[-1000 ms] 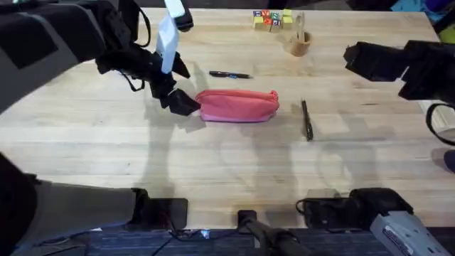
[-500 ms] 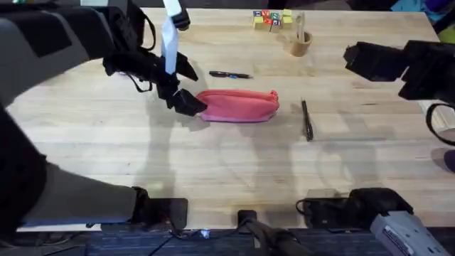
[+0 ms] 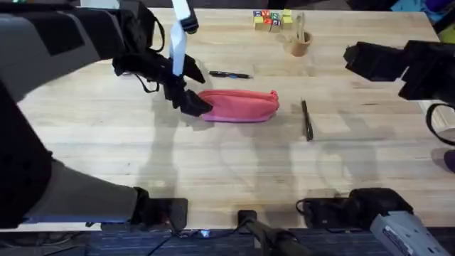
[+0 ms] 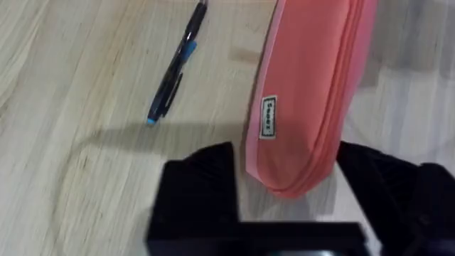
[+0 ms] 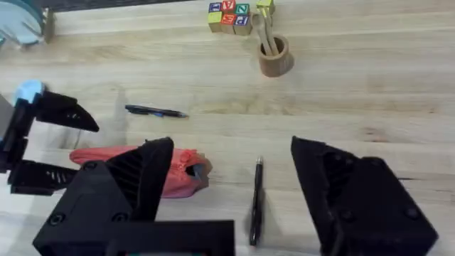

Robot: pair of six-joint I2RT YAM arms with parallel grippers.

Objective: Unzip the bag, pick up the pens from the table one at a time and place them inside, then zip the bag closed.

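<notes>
Pouch: the pink fabric pencil pouch lies lengthwise on the table near its middle; soft, elongated oval, a zipper seam along its top and a small white label on its side.
Left gripper: the left gripper sits at the pouch's left end, its black fingers spread wide with the rounded end of the pouch between them; whether they touch the fabric cannot be told.
Right gripper: the right gripper hangs above the table's right side, fingers wide apart, nothing between them.
Far pen: a slim dark pen with a blue part lies just beyond the pouch, apart from it.
Near pen: a second black pen lies right of the pouch, nearly crosswise to it, well clear.
Table surface: light butcher-block with plank strips; the broad near half is bare wood.
Back edge: coloured letter blocks and a small wooden cup stand at the far side, away from the pouch and pens.
</notes>
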